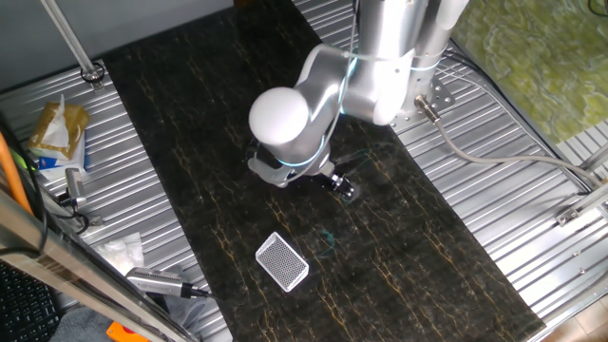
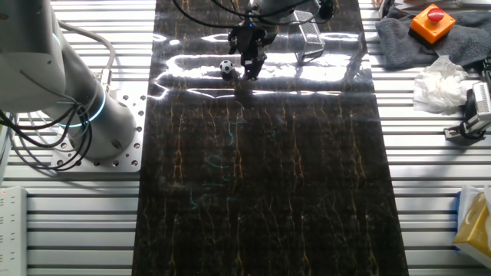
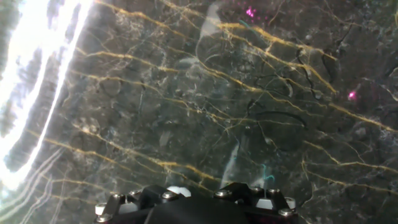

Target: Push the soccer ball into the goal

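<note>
In the other fixed view the soccer ball (image 2: 226, 67), tiny and white with black patches, lies on the black marble mat just left of my gripper (image 2: 251, 71). The fingers point down at the mat, pressed together with nothing between them, a small gap from the ball. The goal (image 2: 309, 38), a white frame with grey mesh, stands to the gripper's right at the mat's far end. In one fixed view the goal (image 1: 282, 261) lies near the mat's front, the gripper (image 1: 342, 186) is farther back, and the arm hides the ball. The hand view shows mostly the mat, with the gripper housing (image 3: 199, 205) and a small white bit (image 3: 177, 191) behind it.
Ribbed metal table surrounds the mat (image 2: 268, 169). The robot base (image 2: 77, 115) and its cables stand to the left. A grey towel with an orange button (image 2: 433, 21), crumpled white paper (image 2: 437, 86), and a yellow packet (image 1: 57, 128) lie off the mat.
</note>
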You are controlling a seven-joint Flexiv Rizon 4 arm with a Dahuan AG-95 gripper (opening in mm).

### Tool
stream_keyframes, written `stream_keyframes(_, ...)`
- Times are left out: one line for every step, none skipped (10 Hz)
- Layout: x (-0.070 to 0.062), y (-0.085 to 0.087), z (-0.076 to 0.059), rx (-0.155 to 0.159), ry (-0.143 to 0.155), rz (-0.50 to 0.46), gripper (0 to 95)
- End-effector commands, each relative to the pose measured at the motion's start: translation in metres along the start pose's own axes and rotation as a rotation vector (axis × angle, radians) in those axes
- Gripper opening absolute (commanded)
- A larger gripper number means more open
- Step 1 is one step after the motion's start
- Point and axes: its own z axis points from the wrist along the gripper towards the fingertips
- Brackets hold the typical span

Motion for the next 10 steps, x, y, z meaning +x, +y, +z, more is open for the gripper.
stream_keyframes(-0.0026,-0.0009,0.0033,-0.009,-0.005,-0.003,76.0)
stream_keyframes(-0.0026,-0.0009,0.0033,-0.009,-0.006,-0.006,76.0)
stream_keyframes(-0.0025,-0.0009,0.0033,-0.007,-0.005,-0.009,76.0)
stream_keyframes(-0.0025,-0.0009,0.0033,-0.006,-0.004,-0.013,76.0)
stream_keyframes(-0.0025,-0.0009,0.0033,-0.005,-0.004,-0.019,76.0)
stream_keyframes(-0.0028,-0.0009,0.0033,-0.003,-0.005,-0.024,76.0)
stream_keyframes(-0.003,-0.001,0.0034,0.0,-0.005,-0.028,76.0)
stream_keyframes(-0.003,-0.001,0.0034,0.004,-0.004,-0.032,76.0)
stream_keyframes(-0.003,-0.001,0.0034,0.006,-0.003,-0.033,76.0)
stream_keyframes(-0.003,-0.001,0.0034,0.011,-0.007,-0.03,76.0)
